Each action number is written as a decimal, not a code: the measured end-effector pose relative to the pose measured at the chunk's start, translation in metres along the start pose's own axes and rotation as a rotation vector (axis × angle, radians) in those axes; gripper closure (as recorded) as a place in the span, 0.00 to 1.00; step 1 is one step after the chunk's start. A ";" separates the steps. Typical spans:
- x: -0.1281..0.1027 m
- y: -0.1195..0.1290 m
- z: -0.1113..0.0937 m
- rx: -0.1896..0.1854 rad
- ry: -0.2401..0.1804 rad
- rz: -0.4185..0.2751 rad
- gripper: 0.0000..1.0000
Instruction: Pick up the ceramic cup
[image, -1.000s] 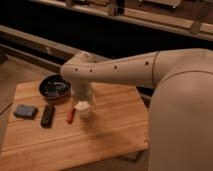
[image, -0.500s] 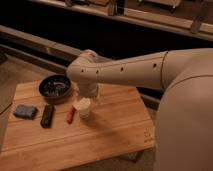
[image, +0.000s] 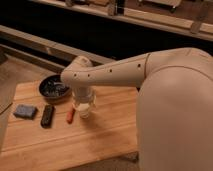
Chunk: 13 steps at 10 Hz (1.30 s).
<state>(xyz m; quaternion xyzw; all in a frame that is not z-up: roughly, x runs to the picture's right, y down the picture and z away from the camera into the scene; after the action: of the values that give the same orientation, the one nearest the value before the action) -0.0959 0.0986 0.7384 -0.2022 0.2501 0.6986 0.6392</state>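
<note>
Table (image: 112, 132): free room right & front of the cup. Dark bowl (image: 52, 90) close behind-left. My hand (image: 83, 101) is straight above the ceramic cup (image: 84, 111), which stands upright mid-table, axis vertical. The hand is open. Red pen-like item (image: 70, 115) is just left of the cup.

1 cup (image: 84, 111) | 1 bowl (image: 42, 90) | 1 sponge (image: 25, 111) | 1 remote (image: 47, 115) | 1 red stick (image: 70, 115) | 1 pincer (image: 83, 103) at cup
</note>
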 end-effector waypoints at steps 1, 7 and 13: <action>0.002 0.000 0.011 0.022 0.041 -0.002 0.46; -0.008 0.011 0.025 0.063 0.086 -0.011 0.99; -0.025 0.004 -0.012 -0.049 -0.012 0.038 1.00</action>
<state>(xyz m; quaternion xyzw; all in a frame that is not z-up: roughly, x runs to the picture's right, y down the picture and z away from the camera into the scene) -0.0983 0.0711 0.7441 -0.2088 0.2327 0.7179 0.6220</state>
